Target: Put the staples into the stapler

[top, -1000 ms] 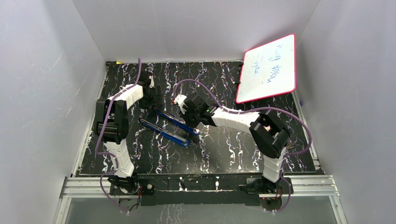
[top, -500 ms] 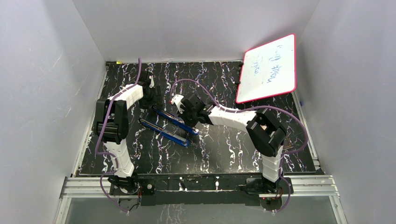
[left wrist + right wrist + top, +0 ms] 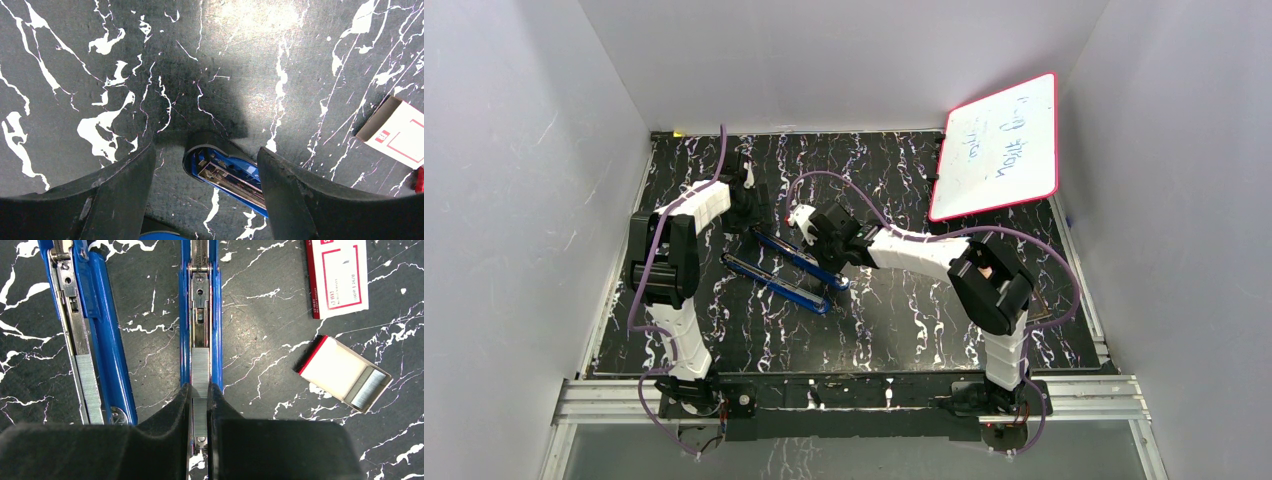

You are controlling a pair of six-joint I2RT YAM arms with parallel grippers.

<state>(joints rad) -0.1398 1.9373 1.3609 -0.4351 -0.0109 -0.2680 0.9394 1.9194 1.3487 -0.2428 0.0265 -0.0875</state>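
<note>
Main worry from here: knocking the staples crooked on release. Right tool clamped nearly shut on the near end of that strip, with the rest lying along the open channel of the stapler. Easy to tip it onto a side wall, or snap it in two, by opening too fast or lifting while dragging on it. Could also shove the whole stapler along the bench, with no firm grip on it anywhere. Left tool spread wide, straddling the far-left end, fingers just beside the blue nose and not visibly touching. Probably worth closing in there before any pushing.

As for looks: short silvery-grey ridged strip, straight, sitting between the blue rails, roughly centred. Two blue staplers lying open side by side, left of the middle of the bench, angled from far left to near right. Another ridged grey patch on the other stapler, hard to say whether more staples. Spare strip in the open tray just on the far side of the stapler, red-and-white sleeve close by.
</note>
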